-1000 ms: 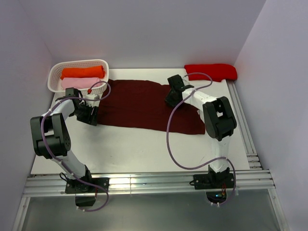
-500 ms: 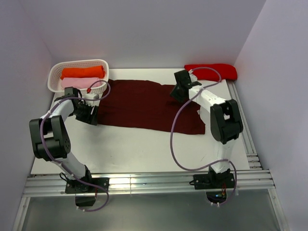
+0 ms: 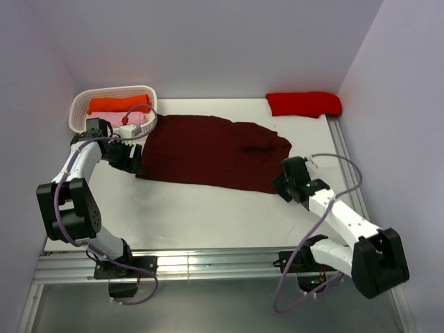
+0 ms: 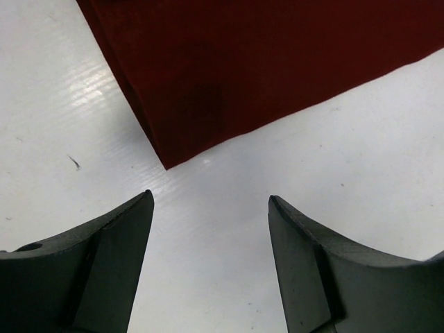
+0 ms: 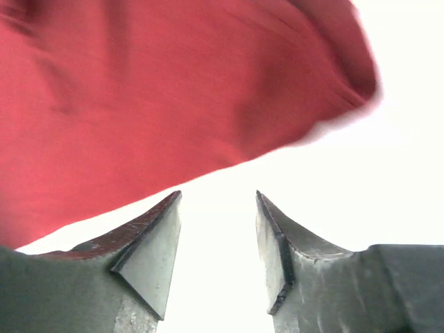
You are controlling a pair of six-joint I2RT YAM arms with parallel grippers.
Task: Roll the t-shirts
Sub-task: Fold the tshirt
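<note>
A dark maroon t-shirt (image 3: 208, 149) lies spread flat across the middle of the table. My left gripper (image 3: 130, 161) stands open just off its near left corner, with only bare table between the fingers. In the left wrist view that corner of the maroon t-shirt (image 4: 277, 62) ends just ahead of the left gripper (image 4: 210, 198). My right gripper (image 3: 280, 183) is open by the shirt's near right corner. The right wrist view shows the maroon t-shirt (image 5: 173, 90) beyond the empty right gripper (image 5: 218, 194). A bright red t-shirt (image 3: 303, 103) lies folded at the back right.
A white basket (image 3: 114, 91) at the back left holds a rolled orange t-shirt (image 3: 118, 104) and a pink one (image 3: 137, 119). Walls close in the table on the left, back and right. A metal rail (image 3: 208, 262) runs along the near edge.
The right arm swung from the shirt's far right edge down to its near right corner, and its jaws opened. The left gripper opened wider and eased back off the cloth's corner.
</note>
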